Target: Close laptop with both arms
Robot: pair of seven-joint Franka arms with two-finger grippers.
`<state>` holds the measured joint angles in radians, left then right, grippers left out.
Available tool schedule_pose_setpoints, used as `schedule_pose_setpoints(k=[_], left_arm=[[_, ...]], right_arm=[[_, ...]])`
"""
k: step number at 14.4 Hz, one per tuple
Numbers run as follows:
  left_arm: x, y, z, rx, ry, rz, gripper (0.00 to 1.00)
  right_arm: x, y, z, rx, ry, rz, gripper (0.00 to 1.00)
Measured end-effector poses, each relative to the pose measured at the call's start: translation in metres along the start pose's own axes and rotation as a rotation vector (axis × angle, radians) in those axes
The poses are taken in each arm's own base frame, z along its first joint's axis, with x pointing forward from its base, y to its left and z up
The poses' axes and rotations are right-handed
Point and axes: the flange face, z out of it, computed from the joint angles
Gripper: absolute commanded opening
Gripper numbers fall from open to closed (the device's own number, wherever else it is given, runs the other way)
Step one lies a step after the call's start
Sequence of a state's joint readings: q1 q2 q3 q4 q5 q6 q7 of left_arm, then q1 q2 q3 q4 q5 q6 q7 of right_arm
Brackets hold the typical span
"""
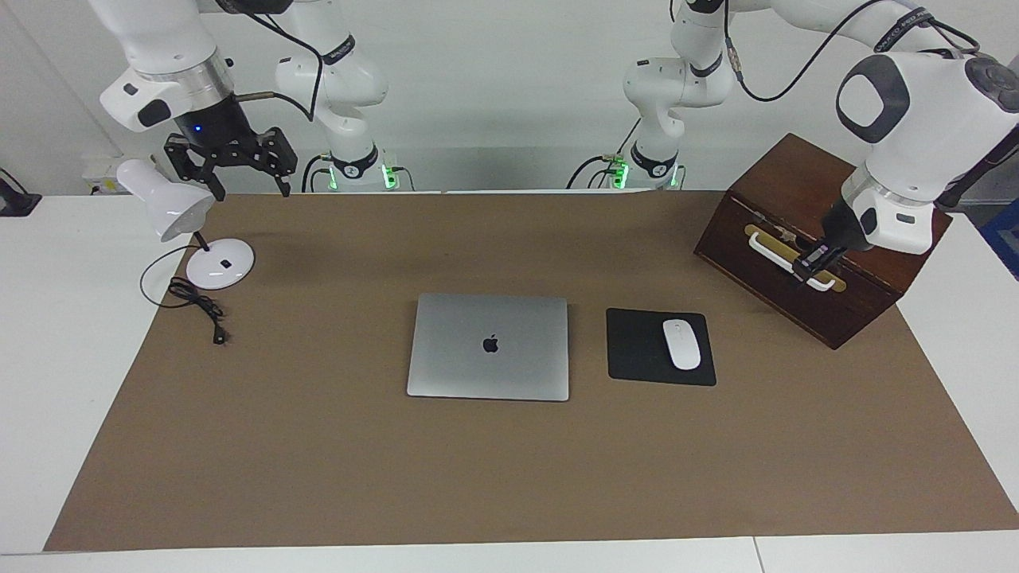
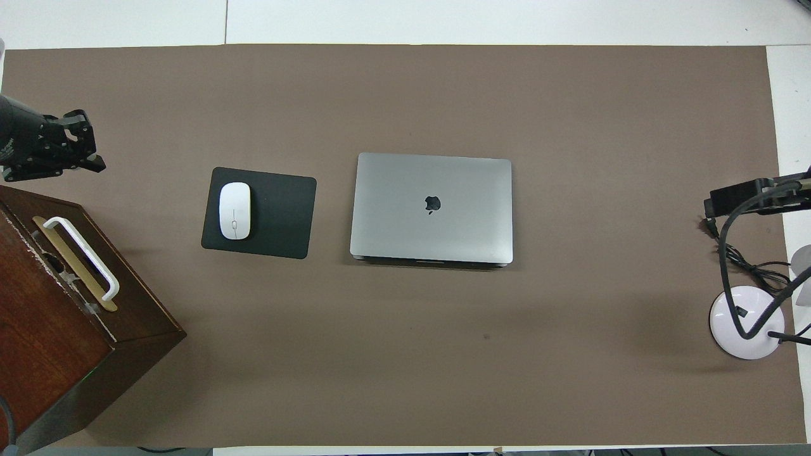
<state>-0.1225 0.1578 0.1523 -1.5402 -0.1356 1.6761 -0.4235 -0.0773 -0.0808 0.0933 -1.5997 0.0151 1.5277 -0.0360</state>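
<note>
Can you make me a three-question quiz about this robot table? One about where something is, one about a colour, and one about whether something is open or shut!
1. Where is the mouse?
A. on the laptop
B. on the black mouse pad
C. on the wooden box

2. What colour is the lamp?
A. white
B. red
C. green

3. How is the laptop?
A. wide open
B. half open
C. shut flat

Answers:
1. B, the mouse lies on the pad beside the laptop.
2. A, its shade and round base are both white.
3. C, the lid lies flat with the apple logo facing up.
</note>
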Motion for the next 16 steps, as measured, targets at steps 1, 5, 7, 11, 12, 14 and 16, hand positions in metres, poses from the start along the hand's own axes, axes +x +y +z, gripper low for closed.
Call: schedule_pose_setpoints(k=[1, 5, 7, 11, 12, 14, 16], left_arm=[[-0.003, -0.002, 0.001, 0.004, -0.011, -0.001, 0.26], [-0.007, -0.019, 0.007, 0.013, -0.036, -0.003, 0.95], [-0.009, -0.021, 0.003, 0.010, -0.032, 0.006, 1.00], [-0.011, -0.022, -0.002, 0.007, -0.024, 0.034, 1.00], [-0.011, -0.022, -0.003, 0.013, -0.019, 0.077, 1.00], [-0.012, -0.027, -0.009, 0.059, 0.008, 0.173, 1.00], [-0.017, -0.029, -0.022, 0.073, 0.032, 0.216, 1.00]], right_arm=[[0.000, 0.000, 0.000, 0.000, 0.000, 0.000, 1.00], [0.000, 0.000, 0.000, 0.000, 0.000, 0.000, 1.00], [0.000, 0.000, 0.000, 0.000, 0.000, 0.000, 1.00], [0.000, 0.000, 0.000, 0.000, 0.000, 0.000, 1.00], [0.000, 0.000, 0.000, 0.000, 0.000, 0.000, 1.00], [0.000, 0.000, 0.000, 0.000, 0.000, 0.000, 1.00], [0.000, 0.000, 0.000, 0.000, 0.000, 0.000, 1.00]])
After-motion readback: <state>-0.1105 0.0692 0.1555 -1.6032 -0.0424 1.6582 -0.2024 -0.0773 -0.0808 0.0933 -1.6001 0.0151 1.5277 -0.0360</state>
